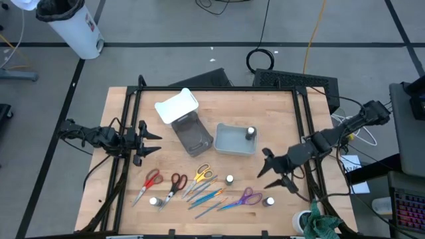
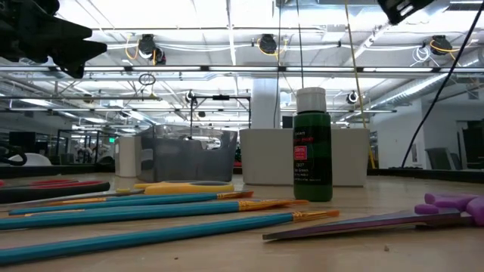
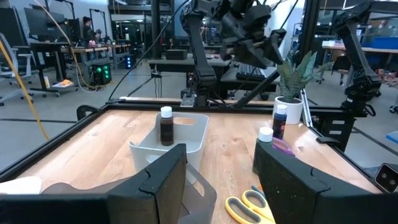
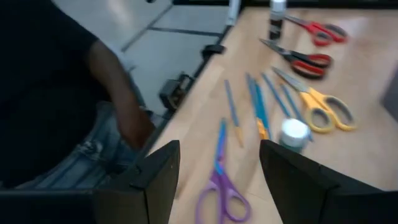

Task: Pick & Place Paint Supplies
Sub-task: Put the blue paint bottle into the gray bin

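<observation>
Fingers on the right gripper (image 1: 264, 164) are spread and empty, hovering over the purple scissors (image 1: 249, 196) and a loose bottle (image 1: 230, 179) on the worktop (image 1: 279, 106). Left gripper (image 1: 154, 143) waits open at its edge. One bottle's already in the grey bin (image 1: 229, 141), so I'd guess next is dropping down onto another.

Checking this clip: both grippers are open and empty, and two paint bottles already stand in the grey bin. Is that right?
Not quite. The grey bin holds only one paint bottle, as the high view shows; the other three bottles stand on the table among the brushes and scissors. The rest holds: the left gripper and right gripper are both open and empty.
</observation>
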`<move>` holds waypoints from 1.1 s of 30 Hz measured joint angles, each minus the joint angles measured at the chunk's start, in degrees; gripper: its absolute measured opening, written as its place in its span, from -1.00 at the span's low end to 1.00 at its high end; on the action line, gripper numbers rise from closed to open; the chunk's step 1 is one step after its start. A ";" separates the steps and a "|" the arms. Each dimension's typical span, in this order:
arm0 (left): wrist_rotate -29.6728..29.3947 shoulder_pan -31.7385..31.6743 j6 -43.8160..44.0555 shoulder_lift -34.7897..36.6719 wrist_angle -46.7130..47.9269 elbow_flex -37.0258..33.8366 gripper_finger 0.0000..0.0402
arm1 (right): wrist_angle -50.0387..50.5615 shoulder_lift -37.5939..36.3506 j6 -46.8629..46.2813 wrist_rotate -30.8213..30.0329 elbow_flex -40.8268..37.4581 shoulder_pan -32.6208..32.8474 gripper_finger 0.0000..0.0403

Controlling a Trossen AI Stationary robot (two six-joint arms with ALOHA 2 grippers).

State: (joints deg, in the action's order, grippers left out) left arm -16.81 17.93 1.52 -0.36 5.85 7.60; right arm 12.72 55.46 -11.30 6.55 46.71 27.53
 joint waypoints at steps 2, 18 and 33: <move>0.01 0.00 0.00 -0.02 0.00 0.00 0.00 | -4.88 0.01 -0.03 -0.01 -2.13 1.31 0.05; -0.02 0.00 0.00 0.00 0.00 0.00 0.00 | -2.80 9.41 0.41 -17.45 6.78 13.84 0.34; -0.03 0.00 0.00 -0.01 0.00 -0.01 0.00 | 26.16 25.06 -10.74 -19.82 16.67 22.53 0.45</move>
State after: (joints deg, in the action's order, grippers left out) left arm -16.84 17.93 1.52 -0.37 5.85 7.59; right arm 38.88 80.52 -22.04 -13.28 63.37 50.06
